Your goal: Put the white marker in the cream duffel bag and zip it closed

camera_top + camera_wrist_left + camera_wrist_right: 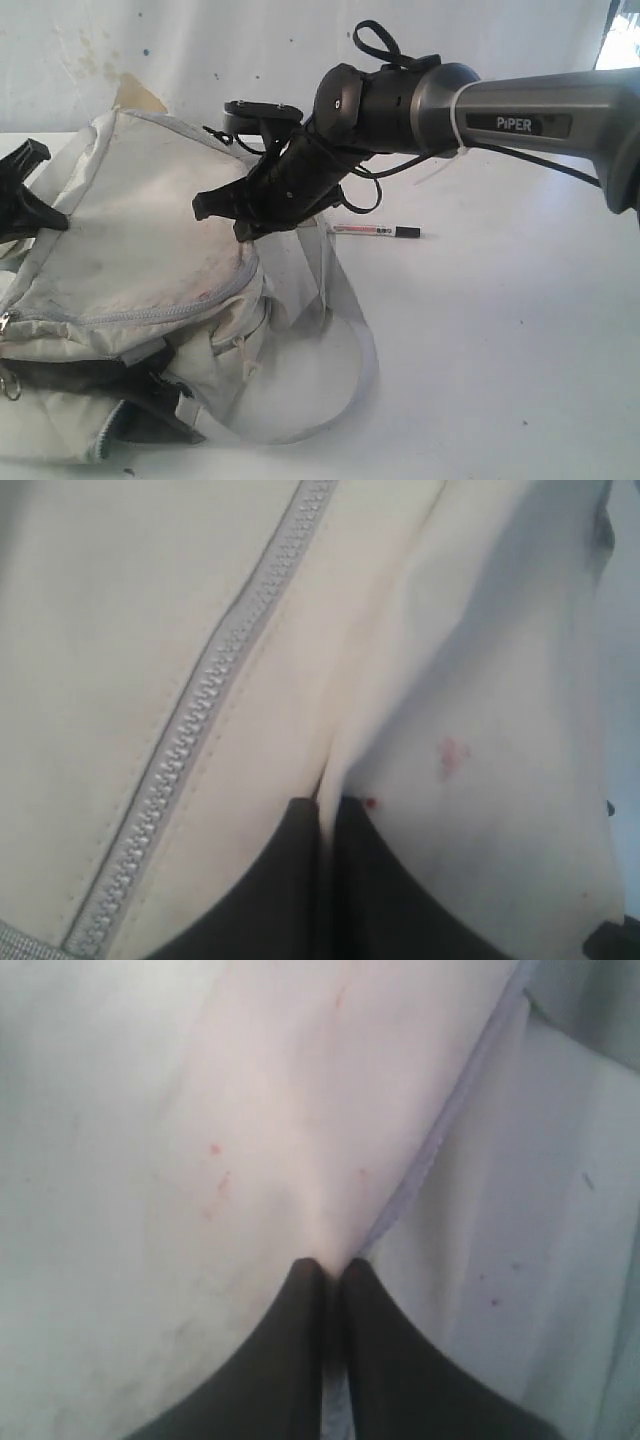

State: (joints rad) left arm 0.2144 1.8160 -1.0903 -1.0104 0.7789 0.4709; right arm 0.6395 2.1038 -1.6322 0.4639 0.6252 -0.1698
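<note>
The cream duffel bag lies on the left of the table, its grey zipper running across the front. To its right the white marker lies flat on the table, touched by neither gripper. My right gripper reaches across from the right onto the bag's top. In its wrist view, my right gripper is shut with a fold of bag fabric pinched between its fingertips. My left gripper is at the bag's far left end. In the left wrist view, my left gripper is shut on a fabric fold beside a zipper.
A grey shoulder strap loops out over the white table in front of the bag. Black buckles hang at the bag's near side. The right arm spans the upper right. A stained wall stands behind.
</note>
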